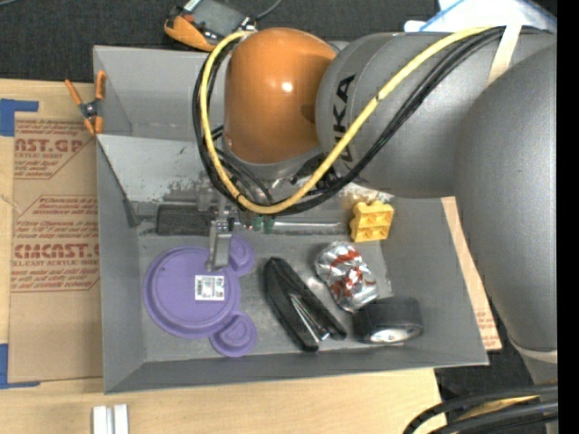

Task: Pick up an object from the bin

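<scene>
Grey casing and a shiny orange cover point(271, 89) took up much of the upper right of the shot. That was the arm point(434, 125), reaching in from the right and hanging low over the grey metal bin point(122, 269).

The gripper point(218, 260) poked out below the orange cover and came down onto the upper right part of the biggest item in there, a flat purple plastic disc point(176, 297) with two little round ears, lying in the left half of the bin floor. It ended just above the white label point(210, 287) stuck on the disc. Honestly I couldn't tell how far open it was, or whether it was actually touching the plastic or just above it. Nothing looked gripped.

Next to the disc on the right lay a black stapler point(294, 306), angled. Further right, near the front wall, sat a black wheel-like roll point(389, 319), and just above it a crumpled silver and red foil wrapper point(346, 275). A dark flat thing point(181, 218) lay at the back left. Smallest was a yellow toy block point(372, 221) at the back right, under the arm.
</scene>
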`<state>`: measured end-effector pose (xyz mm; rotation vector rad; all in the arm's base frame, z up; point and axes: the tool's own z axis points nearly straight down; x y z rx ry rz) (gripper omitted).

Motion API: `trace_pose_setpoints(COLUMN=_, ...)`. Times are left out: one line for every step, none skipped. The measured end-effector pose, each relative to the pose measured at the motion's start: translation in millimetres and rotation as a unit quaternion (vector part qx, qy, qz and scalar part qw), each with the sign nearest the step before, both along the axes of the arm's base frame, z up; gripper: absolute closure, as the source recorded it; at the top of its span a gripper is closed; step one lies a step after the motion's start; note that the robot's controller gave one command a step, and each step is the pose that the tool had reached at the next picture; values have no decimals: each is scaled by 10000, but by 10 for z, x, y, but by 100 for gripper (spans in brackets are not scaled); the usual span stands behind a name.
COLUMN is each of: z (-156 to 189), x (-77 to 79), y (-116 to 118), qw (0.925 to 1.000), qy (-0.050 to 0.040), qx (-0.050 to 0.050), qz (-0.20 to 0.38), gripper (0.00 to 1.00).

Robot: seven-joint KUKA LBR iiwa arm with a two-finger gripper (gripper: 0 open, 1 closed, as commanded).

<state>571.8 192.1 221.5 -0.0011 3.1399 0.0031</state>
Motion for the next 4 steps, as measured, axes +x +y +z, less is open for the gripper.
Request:
trace_pose_setpoints(z=1, x=0, y=0, qw=10000, qy=0, qx=0, qz=0, gripper=0)
trace_pose_setpoints(z=1042, x=17, y=-32, qw=10000, qy=-3, qx=7, qz=-10, gripper=0)
trace_pose_setpoints(z=1052, x=-76, y=-7, qw=10000, qy=9, qx=1, qz=-60, gripper=0)
trace_pose_setpoints(z=895, x=-201, y=-93, qw=9999, qy=-27, qx=10, qz=104, gripper=0)
